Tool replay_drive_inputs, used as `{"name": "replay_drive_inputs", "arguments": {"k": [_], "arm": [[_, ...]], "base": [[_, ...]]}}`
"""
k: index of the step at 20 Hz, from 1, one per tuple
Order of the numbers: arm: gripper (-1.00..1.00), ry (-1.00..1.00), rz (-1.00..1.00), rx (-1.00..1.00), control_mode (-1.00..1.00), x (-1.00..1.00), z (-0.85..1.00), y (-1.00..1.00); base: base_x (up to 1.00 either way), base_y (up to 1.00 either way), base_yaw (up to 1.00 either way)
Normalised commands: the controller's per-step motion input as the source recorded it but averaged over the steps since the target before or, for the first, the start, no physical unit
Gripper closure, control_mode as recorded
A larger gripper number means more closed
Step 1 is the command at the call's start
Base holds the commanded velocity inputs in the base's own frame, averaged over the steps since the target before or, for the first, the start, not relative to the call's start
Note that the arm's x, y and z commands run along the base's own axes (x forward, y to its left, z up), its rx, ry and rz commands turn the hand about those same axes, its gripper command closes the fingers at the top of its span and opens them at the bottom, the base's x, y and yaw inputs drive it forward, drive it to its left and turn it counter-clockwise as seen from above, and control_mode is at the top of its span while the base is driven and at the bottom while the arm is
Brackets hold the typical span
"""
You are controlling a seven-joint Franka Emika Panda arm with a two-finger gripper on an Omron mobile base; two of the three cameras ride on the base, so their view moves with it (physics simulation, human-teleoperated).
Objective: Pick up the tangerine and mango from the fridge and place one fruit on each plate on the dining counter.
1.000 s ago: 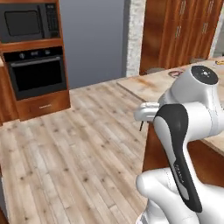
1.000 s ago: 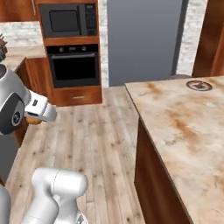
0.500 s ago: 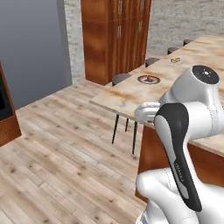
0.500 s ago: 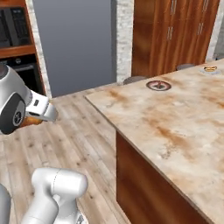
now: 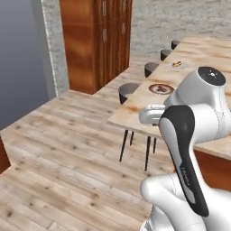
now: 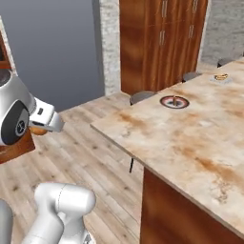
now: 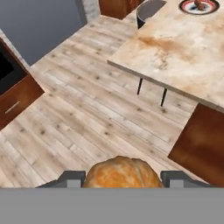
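- Hand view: gripper (image 7: pixel 123 177) is clamped on the tangerine (image 7: pixel 123 174), bottom centre of frame, one finger on each side of it.
- Right base view: the fruit peeks out orange at mid-left, beside the hand.
- Handling, as a judgement: light, roundish, smooth skin, so it can roll or slip; a grip across the widest part looks right, moderate squeeze.
- Dining counter (image 7: pixel 175 52) sits upper right; a plate (image 7: pixel 199 5) at its top edge already has something dark on it.

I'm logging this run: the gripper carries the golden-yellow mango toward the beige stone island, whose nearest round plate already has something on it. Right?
Not quite: the fruit between the gripper fingers is the flattened red-orange tangerine, not the mango, as the hand view shows. The rest holds: the beige stone island lies ahead, and its nearest round plate already carries something.
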Motion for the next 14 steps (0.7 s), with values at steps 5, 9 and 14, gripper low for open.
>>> {"name": "replay_drive_inputs", "arguments": {"k": [5, 9, 14], "arm": [[1.00, 0.00, 0.00, 0.00, 1.00, 0.00, 0.00, 0.00], [1.00, 0.00, 0.00, 0.00, 1.00, 0.00, 0.00, 0.00], [1.00, 0.00, 0.00, 0.00, 1.00, 0.00, 0.00, 0.00]], "base": [[1.00, 0.90, -0.64], [0.97, 0.91, -0.66], [0.65, 0.69, -0.77]]}}
